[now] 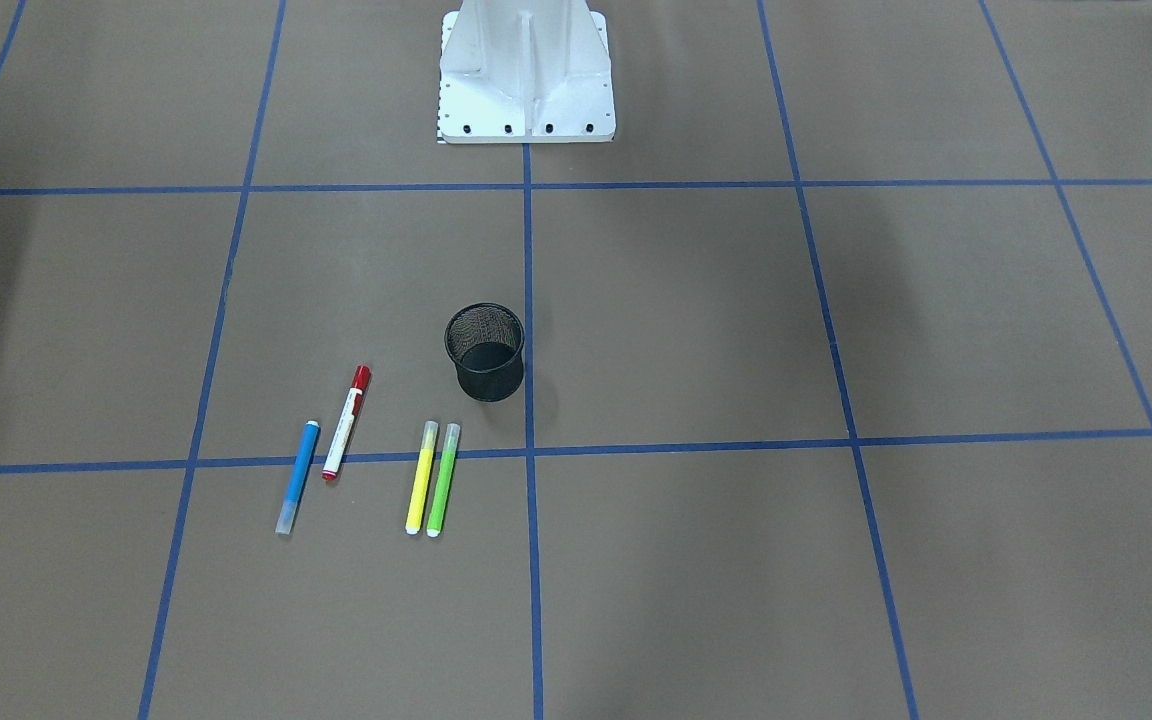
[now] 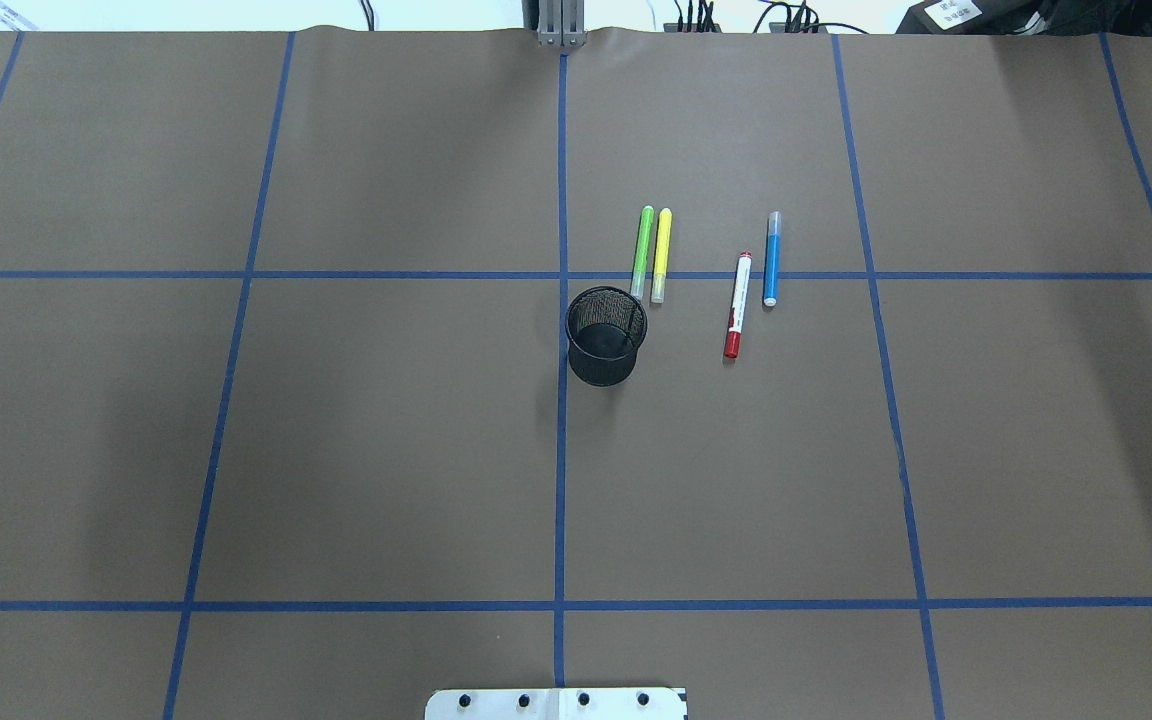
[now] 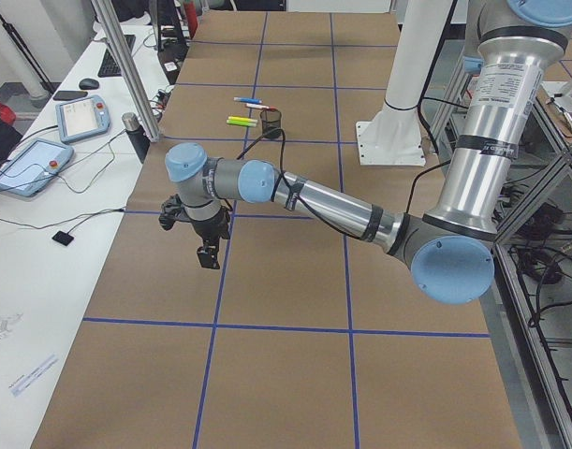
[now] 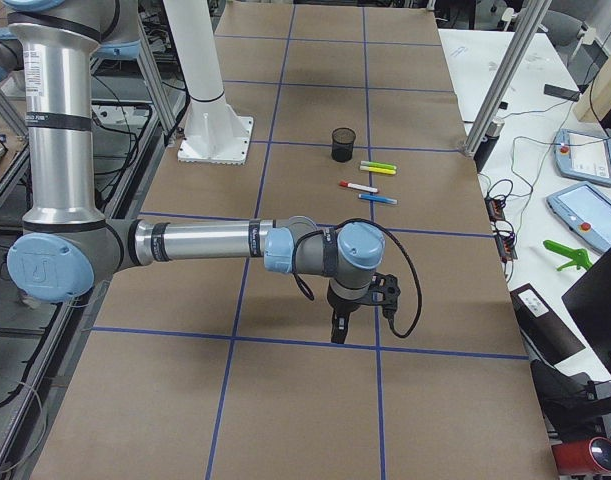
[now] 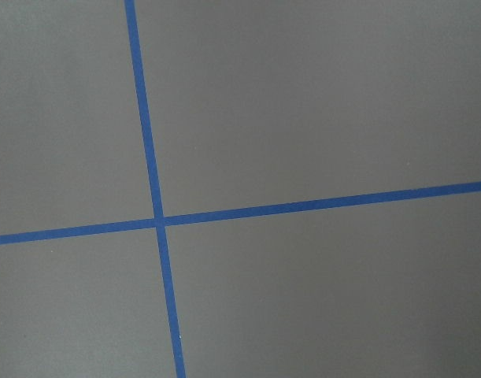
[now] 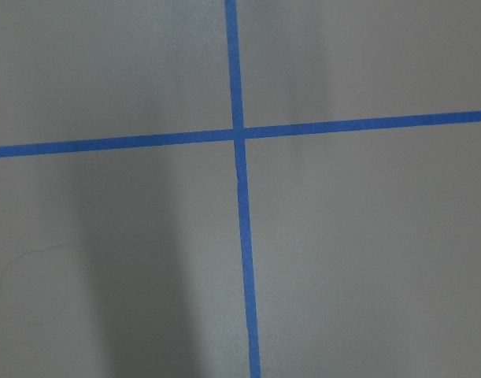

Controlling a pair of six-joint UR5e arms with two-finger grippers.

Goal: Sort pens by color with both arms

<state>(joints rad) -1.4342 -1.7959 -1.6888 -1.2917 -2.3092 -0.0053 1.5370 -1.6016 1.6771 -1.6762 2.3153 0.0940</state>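
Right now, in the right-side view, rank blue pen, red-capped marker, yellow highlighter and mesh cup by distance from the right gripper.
From the right gripper:
1. Blue pen, closest to the camera.
2. Red-capped marker, just behind it.
3. Yellow highlighter, farther back.
4. Mesh cup, farthest, toward the robot.

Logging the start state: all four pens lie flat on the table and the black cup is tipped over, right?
Not quite: the cup stands upright, mouth up, as the front-facing view shows. All four pens, blue, red-capped, yellow and green, do lie flat on the table.
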